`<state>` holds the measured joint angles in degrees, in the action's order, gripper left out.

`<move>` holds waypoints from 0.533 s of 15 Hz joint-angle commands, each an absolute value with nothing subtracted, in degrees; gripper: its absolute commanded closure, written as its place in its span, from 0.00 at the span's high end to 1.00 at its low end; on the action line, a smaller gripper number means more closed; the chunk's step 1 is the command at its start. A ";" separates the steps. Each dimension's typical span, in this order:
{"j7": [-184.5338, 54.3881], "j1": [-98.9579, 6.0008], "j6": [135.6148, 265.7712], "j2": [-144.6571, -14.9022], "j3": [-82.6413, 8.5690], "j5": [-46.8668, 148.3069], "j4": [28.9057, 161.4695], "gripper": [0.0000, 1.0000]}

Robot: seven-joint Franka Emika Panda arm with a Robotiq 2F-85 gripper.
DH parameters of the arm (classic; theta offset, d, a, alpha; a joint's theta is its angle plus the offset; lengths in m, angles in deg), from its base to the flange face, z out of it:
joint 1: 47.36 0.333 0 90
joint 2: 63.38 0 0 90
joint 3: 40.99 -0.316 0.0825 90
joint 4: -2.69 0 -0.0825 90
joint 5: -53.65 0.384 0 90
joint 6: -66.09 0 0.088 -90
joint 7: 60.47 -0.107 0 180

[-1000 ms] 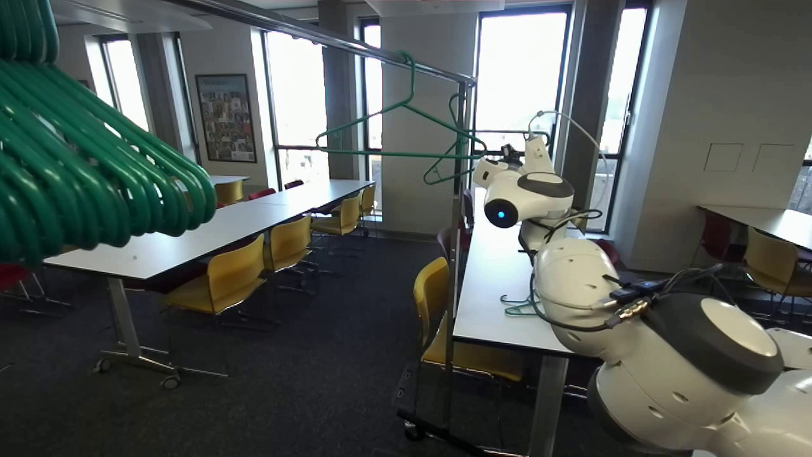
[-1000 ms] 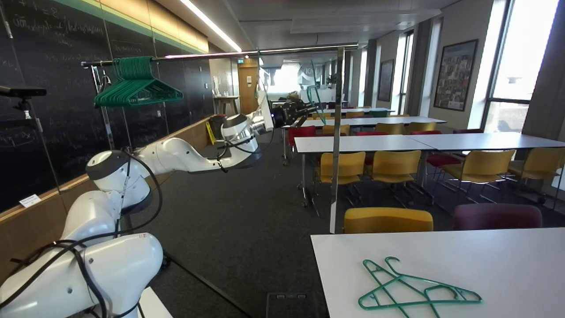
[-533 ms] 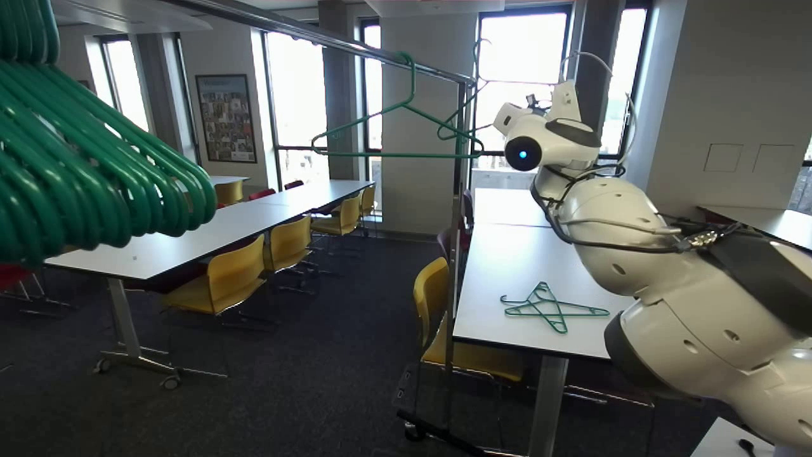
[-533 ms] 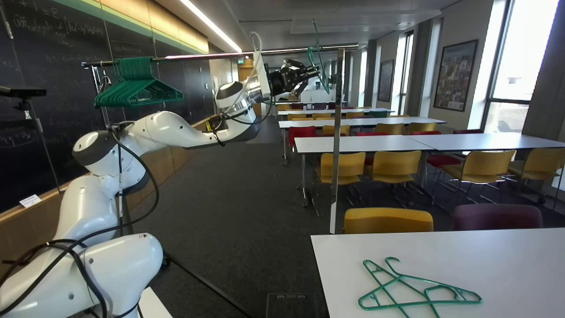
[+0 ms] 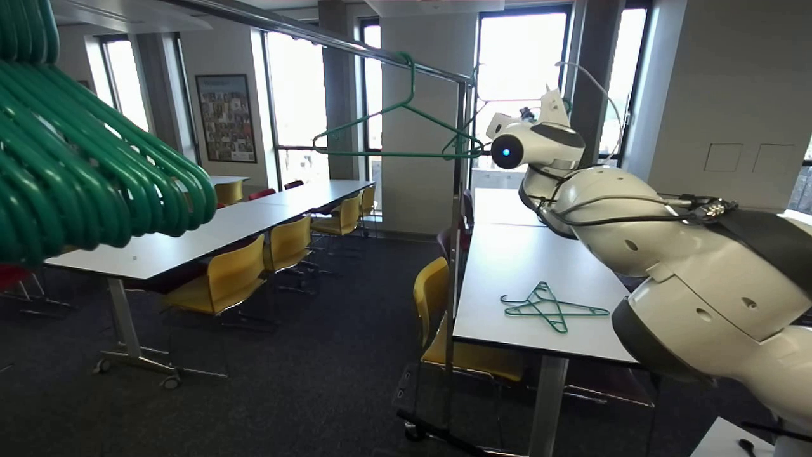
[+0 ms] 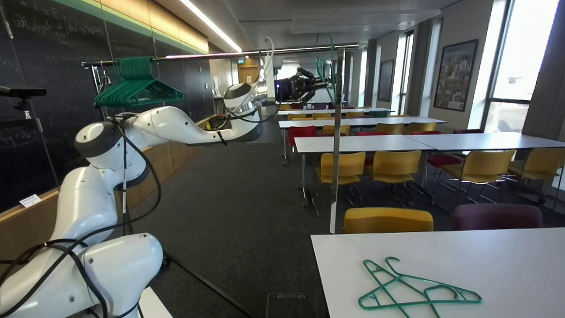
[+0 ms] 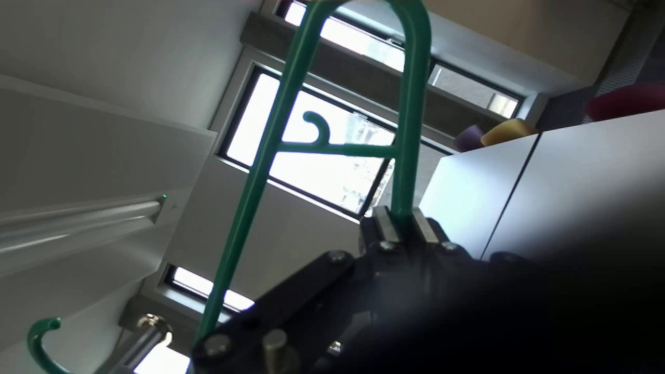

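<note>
My gripper (image 7: 404, 222) is shut on the lower bar of a green plastic hanger (image 7: 412, 104), which stands between the two fingertips in the wrist view. The hook (image 7: 35, 337) of this hanger shows at lower left, near the end of the metal rail (image 7: 136, 347). In an exterior view the gripper (image 6: 324, 83) holds it close to the rack's end post (image 6: 337, 145), its hook rising just above rail height. Elsewhere a single green hanger (image 5: 361, 153) hangs from the rail, partly overlapping the held one. I cannot tell whether the held hook touches the rail.
A dense row of green hangers (image 6: 137, 86) hangs at the rail's far end. Crossed green hangers (image 6: 415, 304) lie on a white table (image 6: 507, 265). A yellow chair (image 5: 433, 285) stands by the post. Cables (image 6: 154, 194) run along the arm.
The arm has lifted the held hanger from below the rail to above it, then lowered it slightly and carried it toward the end post. The grip stays the same.
</note>
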<state>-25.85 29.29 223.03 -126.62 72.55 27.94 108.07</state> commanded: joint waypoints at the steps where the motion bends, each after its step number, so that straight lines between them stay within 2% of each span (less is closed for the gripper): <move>1: -24.93 26.38 218.50 -123.64 66.23 24.06 104.11 0.02; 8: -24.90 23.50 213.53 -122.51 59.10 19.68 99.92 0.02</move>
